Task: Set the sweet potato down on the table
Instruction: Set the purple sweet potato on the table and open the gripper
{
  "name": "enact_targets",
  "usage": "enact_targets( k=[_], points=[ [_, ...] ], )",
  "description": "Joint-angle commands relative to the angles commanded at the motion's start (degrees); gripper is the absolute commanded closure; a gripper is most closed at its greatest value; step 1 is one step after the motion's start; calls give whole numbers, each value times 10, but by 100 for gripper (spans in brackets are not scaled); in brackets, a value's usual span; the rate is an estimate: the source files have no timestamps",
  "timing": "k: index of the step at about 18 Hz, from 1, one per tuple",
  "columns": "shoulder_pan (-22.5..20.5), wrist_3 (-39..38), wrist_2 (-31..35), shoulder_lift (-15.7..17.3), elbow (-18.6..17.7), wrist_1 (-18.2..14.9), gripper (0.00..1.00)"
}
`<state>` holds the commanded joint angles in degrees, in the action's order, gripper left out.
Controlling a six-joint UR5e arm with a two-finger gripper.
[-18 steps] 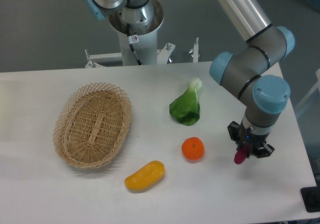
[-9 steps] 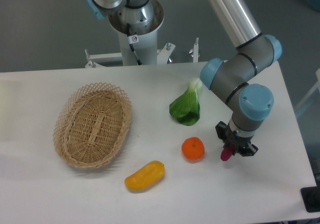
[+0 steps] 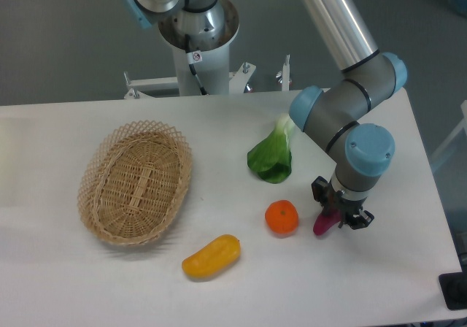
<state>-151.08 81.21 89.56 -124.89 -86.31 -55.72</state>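
Observation:
The magenta sweet potato (image 3: 322,224) lies on the table between the black fingers of my gripper (image 3: 337,214), just right of the round orange (image 3: 281,217). My gripper has opened around it. The upper part of the sweet potato is hidden by the gripper body and the blue-capped wrist.
An oval wicker basket (image 3: 135,182) lies at the left. A yellow-orange oblong fruit (image 3: 211,257) sits near the front. A green leafy vegetable (image 3: 273,155) lies behind the orange. The arm's base stands at the table's far edge.
My gripper has carried the sweet potato leftward, from near the right edge to a spot close beside the orange. The other objects have not moved.

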Motion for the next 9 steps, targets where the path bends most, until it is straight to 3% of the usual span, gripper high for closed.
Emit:
enact_targets(
  k=[6,9],
  points=[
    [0,1,0,4,19,2,0],
    [-3,13,-3,8,40,-2,0]
  ],
)
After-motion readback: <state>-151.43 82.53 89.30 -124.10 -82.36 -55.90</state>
